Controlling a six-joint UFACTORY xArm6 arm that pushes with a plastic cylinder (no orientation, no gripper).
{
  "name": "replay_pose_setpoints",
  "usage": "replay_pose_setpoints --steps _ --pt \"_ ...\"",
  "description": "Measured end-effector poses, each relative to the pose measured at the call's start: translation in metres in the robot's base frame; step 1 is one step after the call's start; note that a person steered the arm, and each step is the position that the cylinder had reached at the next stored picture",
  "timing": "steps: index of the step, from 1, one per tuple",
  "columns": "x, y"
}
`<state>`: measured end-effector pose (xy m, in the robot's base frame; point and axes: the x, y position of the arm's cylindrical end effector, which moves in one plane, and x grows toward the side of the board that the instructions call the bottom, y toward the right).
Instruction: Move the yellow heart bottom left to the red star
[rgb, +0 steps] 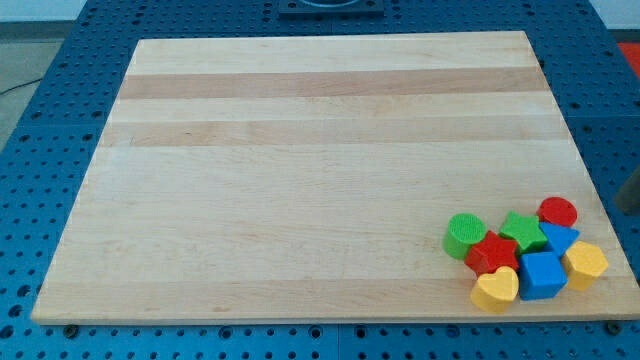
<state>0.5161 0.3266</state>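
Yellow heart (495, 289) at view's bottom, touching red star (491, 253); my tip unseen, end effector state untellable.

Robotics lab bench: blue perforated mounting table (60, 120), wooden board (300, 150), coloured test blocks (525, 255).

Blocks (524, 259) at board's (300, 170) bottom-right corner

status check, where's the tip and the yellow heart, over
My tip not clearly in view; only a dark shape at the view's right edge. Yellow heart already touching the red star, at its bottom. Blue cube tight beside the heart, green cylinder against the star.
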Motion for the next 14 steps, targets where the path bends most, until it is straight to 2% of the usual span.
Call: replay_pose_setpoints --steps 2,4,6,10,14 --pt "0.067 0.010" --pt "0.101 0.002" --pt "0.100 -0.016" --pt "0.101 -0.006" --pt "0.102 -0.064"
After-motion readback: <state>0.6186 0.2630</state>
